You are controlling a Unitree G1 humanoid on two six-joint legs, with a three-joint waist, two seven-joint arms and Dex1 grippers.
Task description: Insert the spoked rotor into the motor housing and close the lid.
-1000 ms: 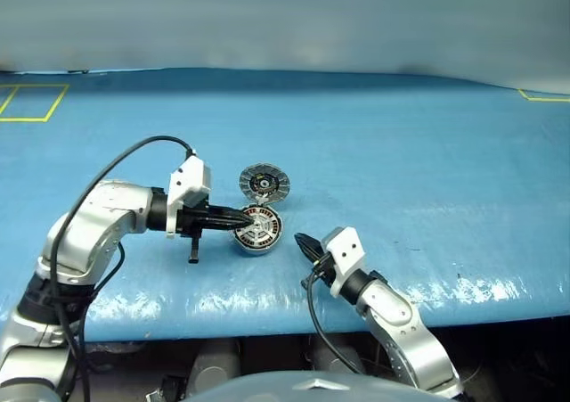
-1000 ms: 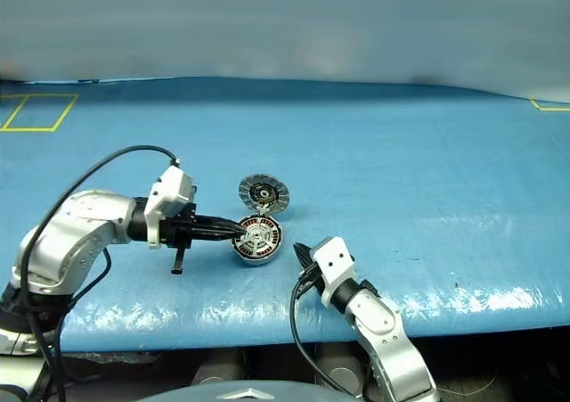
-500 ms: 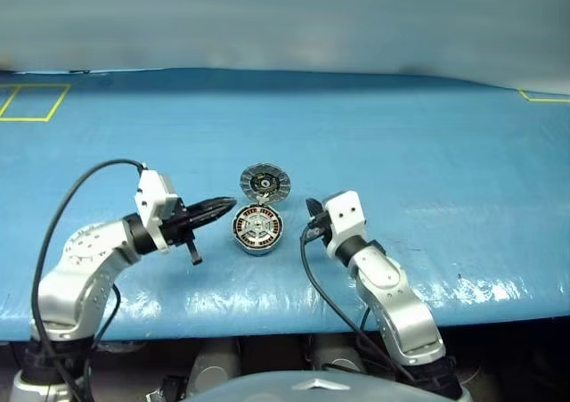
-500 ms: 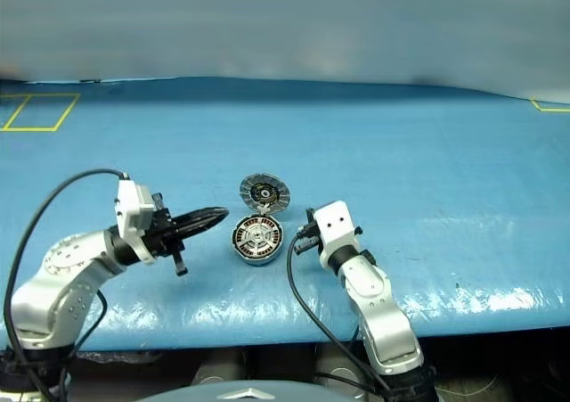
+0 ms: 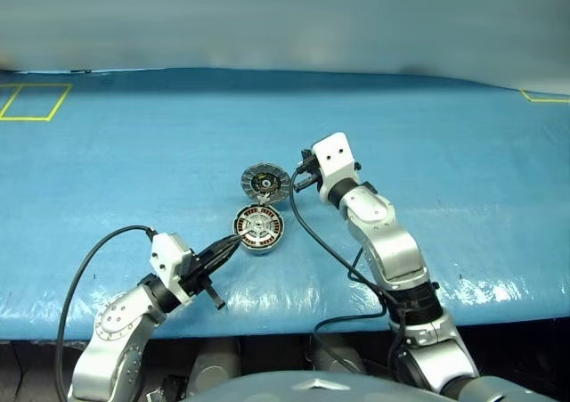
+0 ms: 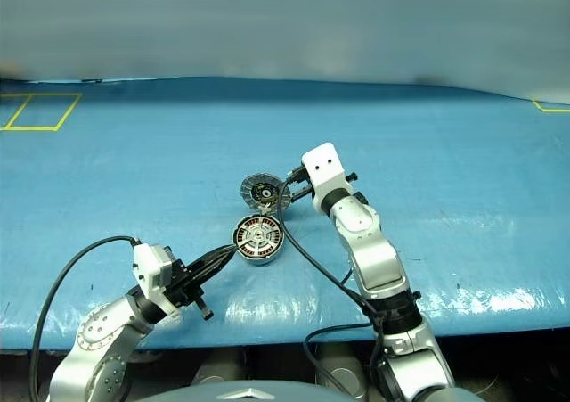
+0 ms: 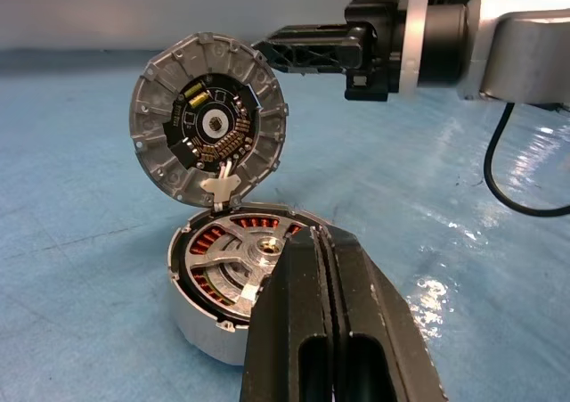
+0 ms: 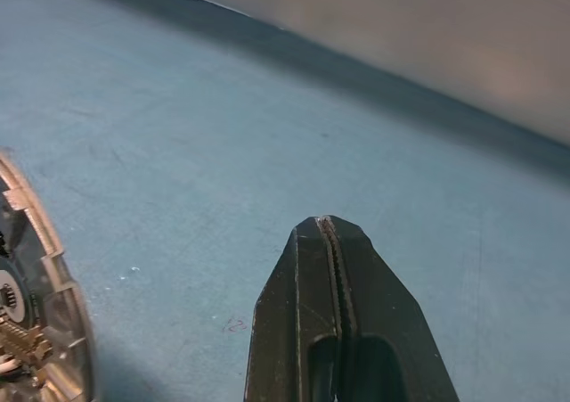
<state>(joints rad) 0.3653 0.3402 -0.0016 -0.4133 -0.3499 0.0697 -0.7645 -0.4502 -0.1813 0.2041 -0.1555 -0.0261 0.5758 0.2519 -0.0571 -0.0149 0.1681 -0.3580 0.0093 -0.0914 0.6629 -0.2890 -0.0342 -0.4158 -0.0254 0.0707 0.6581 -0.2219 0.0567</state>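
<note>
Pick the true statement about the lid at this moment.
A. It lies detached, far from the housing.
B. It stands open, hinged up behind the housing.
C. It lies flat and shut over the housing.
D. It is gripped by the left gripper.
B: the lid stands upright on its hinge, ribbed face showing, above the motor housing, where the spoked rotor sits.

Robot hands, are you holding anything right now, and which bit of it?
Nothing is held. The left hand is shut and empty near the motor housing. The right hand is shut and empty beside the raised lid.

We see 2 head views looking down over the blue table (image 5: 427, 135) | left wrist close on the motor housing (image 7: 214, 282) | right wrist grazing the lid (image 8: 40, 331).
</note>
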